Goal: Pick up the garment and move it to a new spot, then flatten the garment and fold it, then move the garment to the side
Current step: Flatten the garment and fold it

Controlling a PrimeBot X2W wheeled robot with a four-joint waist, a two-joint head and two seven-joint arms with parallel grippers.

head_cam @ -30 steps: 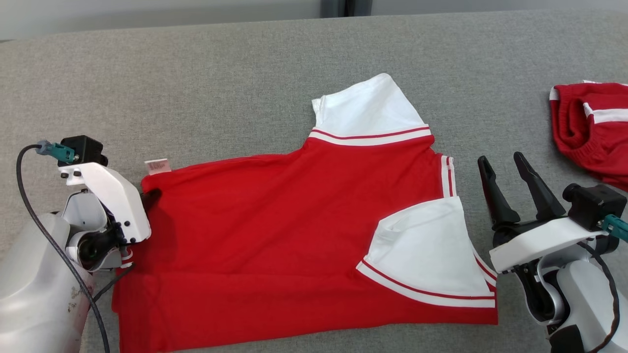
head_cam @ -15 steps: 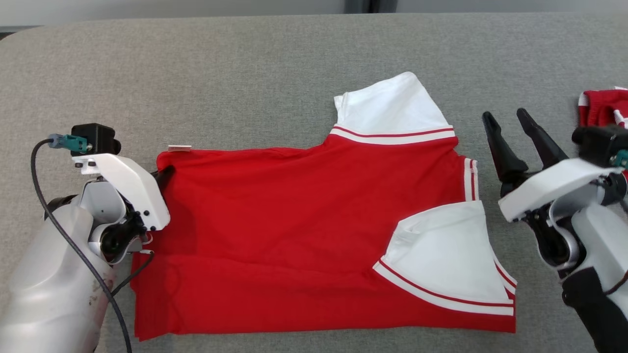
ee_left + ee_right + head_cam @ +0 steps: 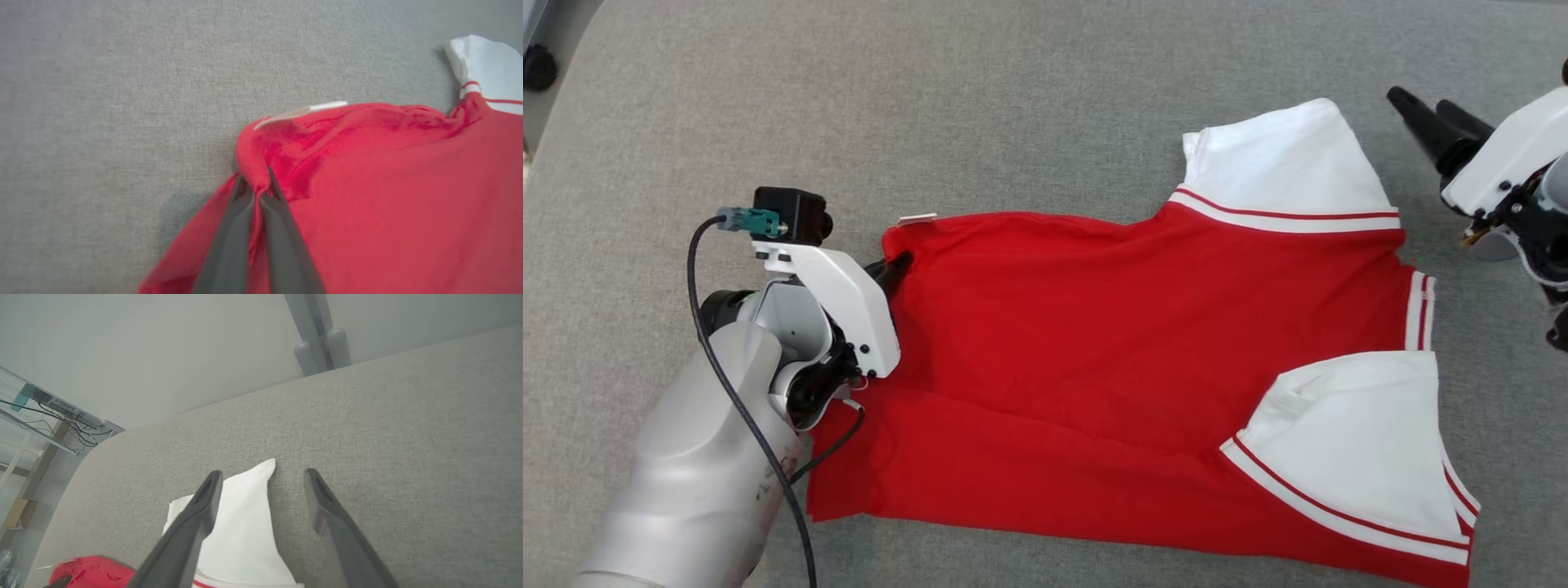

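The shirt [image 3: 1143,343] lies spread on the grey bench [image 3: 1013,106], with its hem end toward the left arm and its collar end toward the right.

It looks like thin, light knit. I judge it limp and apt to sag, stretch and drag along the bench cloth rather than slide as one piece. A one-point hold will likely bunch it, so two holds on opposite corners should keep it flat. Good places are the hem corners and the banded edges of the sleeves.

The left gripper [image 3: 257,188] is at the shirt's far hem corner, just beside the white label [image 3: 916,219]. Its jaws are pressed together, pinching a ruck of red cloth, and wrinkles fan out from the pinch. The right gripper [image 3: 1417,100] hangs just past the shirt's far sleeve [image 3: 1282,155]. Its jaws are spread with nothing between them. The near sleeve [image 3: 1347,441] is folded onto the shirt's body.

Beyond the shirt's far side the bench is bare and broad. Past its hem end the bench rounds off to a corner, so a pull that way has less room.
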